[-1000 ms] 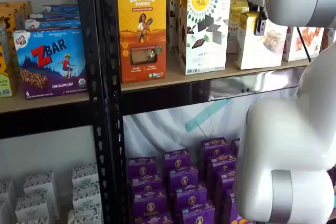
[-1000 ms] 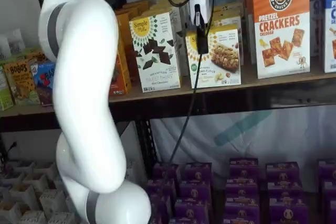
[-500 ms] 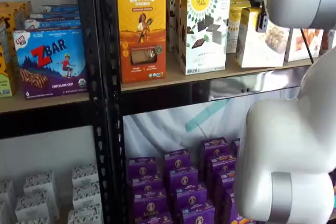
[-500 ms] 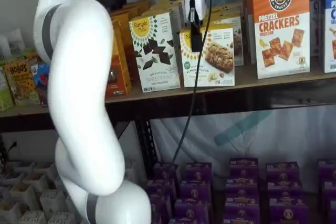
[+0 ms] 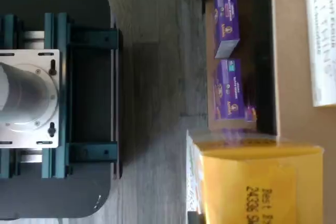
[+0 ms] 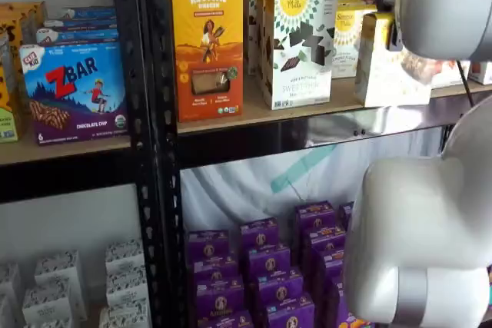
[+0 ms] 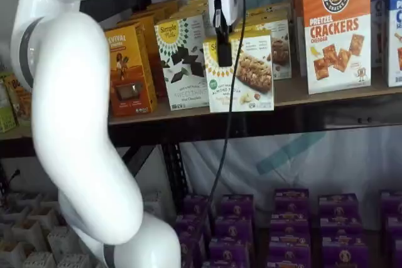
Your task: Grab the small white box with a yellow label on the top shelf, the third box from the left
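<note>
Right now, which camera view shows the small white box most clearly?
The shelf view with the small white box facing the camera: its front, with cookie picture and label, is readable. The gripper is closed on it. In a shelf view it looks washed out, partly behind the arm. The wrist view shows mainly its yellow side.

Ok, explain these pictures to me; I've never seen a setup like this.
The big white shape is a robot arm that picks boxed goods. Two pictures come from fixed cameras facing the shelves. The third comes from a camera on the arm's wrist, looking down at the floor and some purple boxes. On the top shelf stand food cartons, such as an orange cracker box. The pincer comes down from above. One black finger lies on the front of the small white box, which juts past the shelf edge, so it appears gripped.
</note>
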`<action>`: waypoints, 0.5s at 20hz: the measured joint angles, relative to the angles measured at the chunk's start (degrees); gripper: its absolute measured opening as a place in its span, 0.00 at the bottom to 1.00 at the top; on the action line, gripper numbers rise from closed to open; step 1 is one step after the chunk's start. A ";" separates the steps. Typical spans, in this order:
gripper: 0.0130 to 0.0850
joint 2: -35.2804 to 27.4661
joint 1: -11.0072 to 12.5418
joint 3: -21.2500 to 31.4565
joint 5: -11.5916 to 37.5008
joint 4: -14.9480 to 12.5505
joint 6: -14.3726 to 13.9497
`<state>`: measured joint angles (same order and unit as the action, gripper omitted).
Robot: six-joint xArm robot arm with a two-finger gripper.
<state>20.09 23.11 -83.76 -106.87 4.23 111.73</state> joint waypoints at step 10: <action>0.28 5.13 0.86 5.05 -0.51 -0.77 1.02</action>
<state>25.22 23.96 -78.71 -107.38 3.46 112.75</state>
